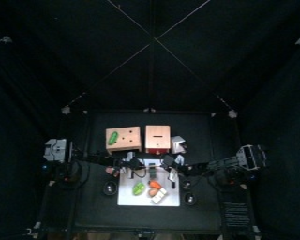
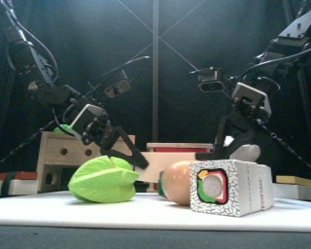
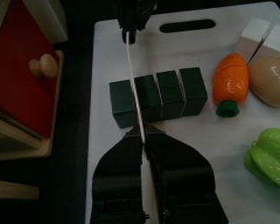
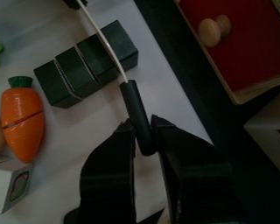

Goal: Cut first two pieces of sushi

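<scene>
A row of several dark sushi pieces (image 3: 161, 94) lies on the white cutting board (image 3: 108, 52). The end piece (image 3: 125, 103) sits slightly out of line with the others. A knife lies across the row, its thin blade (image 3: 133, 79) running along the seam between the end piece and the one beside it. My right gripper (image 4: 143, 128) is shut on the black handle (image 4: 130, 98). My left gripper (image 3: 143, 133) is shut on the blade's far end. In the front view the sushi is hidden behind the toy food.
An orange carrot (image 3: 230, 80), a pale round piece (image 3: 272, 80), a green pepper (image 3: 271, 159) and white blocks (image 3: 266, 38) share the board. A red-fronted wooden box (image 3: 20, 61) stands beside the board. Two wooden boxes (image 1: 140, 138) sit behind the board.
</scene>
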Controlling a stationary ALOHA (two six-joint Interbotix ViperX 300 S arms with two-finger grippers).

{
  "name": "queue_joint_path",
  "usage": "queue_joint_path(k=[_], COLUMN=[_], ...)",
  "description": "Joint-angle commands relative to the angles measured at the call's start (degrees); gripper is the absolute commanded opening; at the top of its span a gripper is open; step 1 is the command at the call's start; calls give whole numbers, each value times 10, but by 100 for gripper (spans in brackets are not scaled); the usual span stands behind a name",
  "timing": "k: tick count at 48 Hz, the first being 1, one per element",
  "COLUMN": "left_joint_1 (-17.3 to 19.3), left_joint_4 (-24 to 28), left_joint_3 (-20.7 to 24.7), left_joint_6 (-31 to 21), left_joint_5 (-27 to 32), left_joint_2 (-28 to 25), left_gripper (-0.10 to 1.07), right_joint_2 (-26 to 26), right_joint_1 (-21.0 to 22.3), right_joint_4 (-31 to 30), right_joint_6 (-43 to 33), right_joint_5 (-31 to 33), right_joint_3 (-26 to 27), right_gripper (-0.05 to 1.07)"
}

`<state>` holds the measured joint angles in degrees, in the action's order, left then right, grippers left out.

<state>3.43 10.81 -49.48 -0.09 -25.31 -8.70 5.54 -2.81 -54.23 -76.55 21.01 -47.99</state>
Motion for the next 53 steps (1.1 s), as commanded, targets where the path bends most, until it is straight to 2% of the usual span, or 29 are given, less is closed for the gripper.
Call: queue_joint_path(k=[1,7,12,18,31,36,53], left_joint_1=[-13,-12,-12,-12,-11,-11,-5], left_joint_4=[11,11,12,18,25,24,22], left_joint_3=[-11,-11,-11,-11,-11,-11,-7], left_joint_6=[0,0,0,0,0,0,-1], left_joint_5=[6,7,7,6,3,1,1], left_joint_2=[-4,-6,-5,-2,-3,-4,-24], left_gripper=[35,35,35,35,35,35,35], right_joint_2=[6,11,14,17,24,24,6], right_joint_1=[12,23,40,71,133,136,127], right_joint_4=[-11,-34,-60,-93,-164,-171,-156], right_joint_6=[-3,-3,-3,-3,-4,-4,-4], right_joint_5=[-5,-22,-68,-131,-206,-226,-227], right_joint_3=[-9,-19,-31,-46,-58,-57,-62], right_gripper=[39,39,39,39,39,39,39])
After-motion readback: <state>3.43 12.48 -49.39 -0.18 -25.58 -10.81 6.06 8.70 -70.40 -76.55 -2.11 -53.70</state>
